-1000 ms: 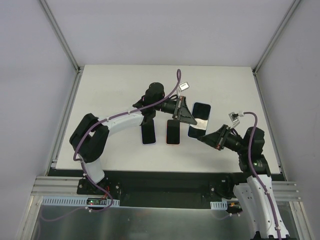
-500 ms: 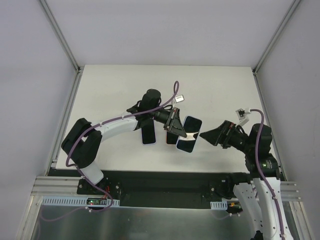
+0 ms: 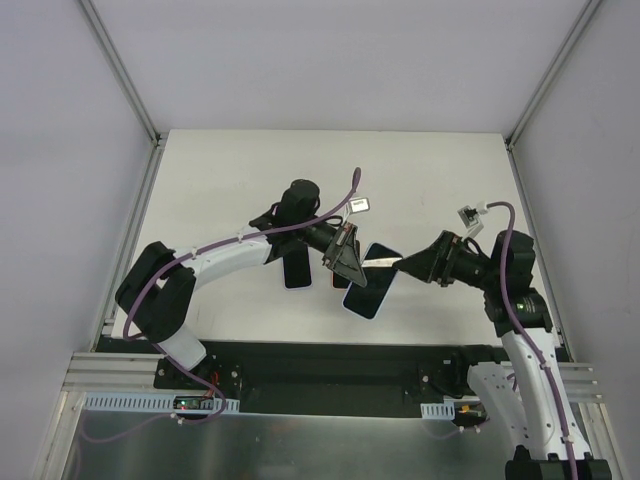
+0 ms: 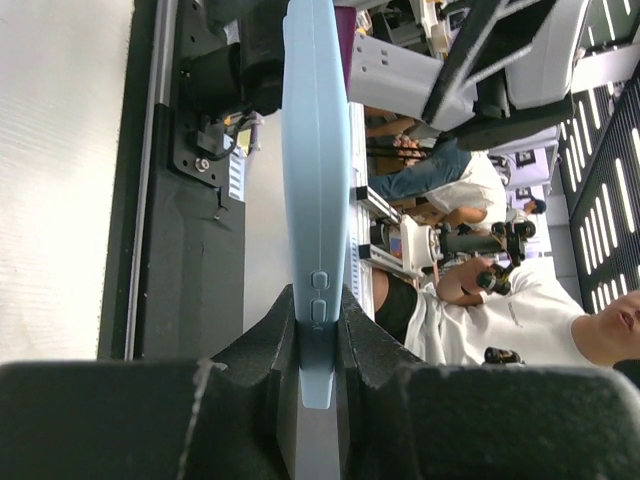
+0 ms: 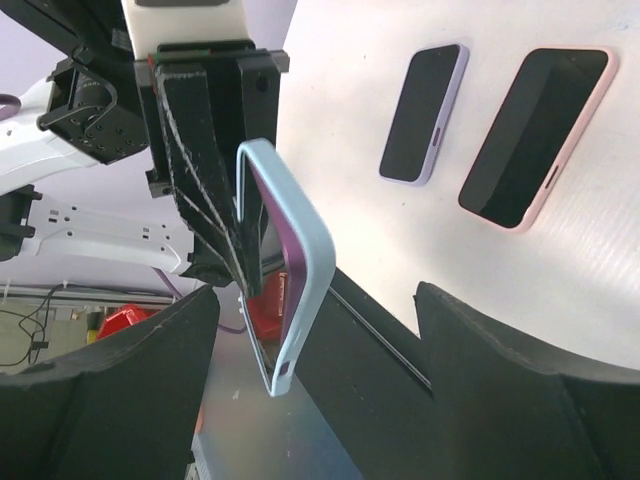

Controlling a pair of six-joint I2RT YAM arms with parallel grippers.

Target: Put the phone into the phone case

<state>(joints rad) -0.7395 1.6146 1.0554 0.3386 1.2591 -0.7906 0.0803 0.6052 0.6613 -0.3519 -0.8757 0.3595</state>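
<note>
1 blue phone case (image 4: 315, 150) sits clamped in the left gripper (image 4: 318, 340); right gripper (image 5: 315, 300) spread wide.

We can read no text, brand, number or sign in any of the three views. The small white tab (image 3: 362, 205) at about twelve o'clock from the light-blue rubbery phone case (image 3: 372, 292), and the second white tab (image 3: 467, 214) at about two o'clock from it, are too small for us to make out lettering.

Smooth matt blue phone case (image 5: 318, 258); glossy dark phone screens (image 5: 533, 135); matt white table (image 5: 350, 60).
</note>
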